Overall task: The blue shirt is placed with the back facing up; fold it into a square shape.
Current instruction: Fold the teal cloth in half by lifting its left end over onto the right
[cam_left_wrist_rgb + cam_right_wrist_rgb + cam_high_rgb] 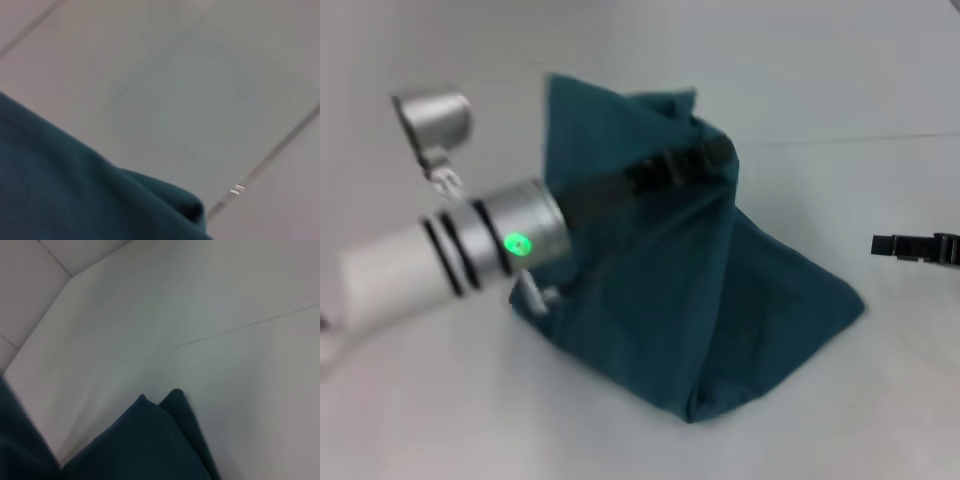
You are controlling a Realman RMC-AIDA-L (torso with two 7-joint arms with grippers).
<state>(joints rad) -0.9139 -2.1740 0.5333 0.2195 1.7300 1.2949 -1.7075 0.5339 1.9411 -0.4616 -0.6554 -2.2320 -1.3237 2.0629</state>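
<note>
Blue shirt (720, 310) bunched mid-surface (880, 90), partly raised into a tent-like peak. Left gripper (715, 155) at that peak, jaws closed on a lifted fold of cloth. Right gripper (885, 245) at the right edge, apart from the cloth; jaw state: cannot tell. Cloth edges visible in both wrist views.

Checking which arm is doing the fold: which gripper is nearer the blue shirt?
Left. The left gripper is over the blue shirt, lifting its cloth; the right gripper hangs apart off its right side.
</note>
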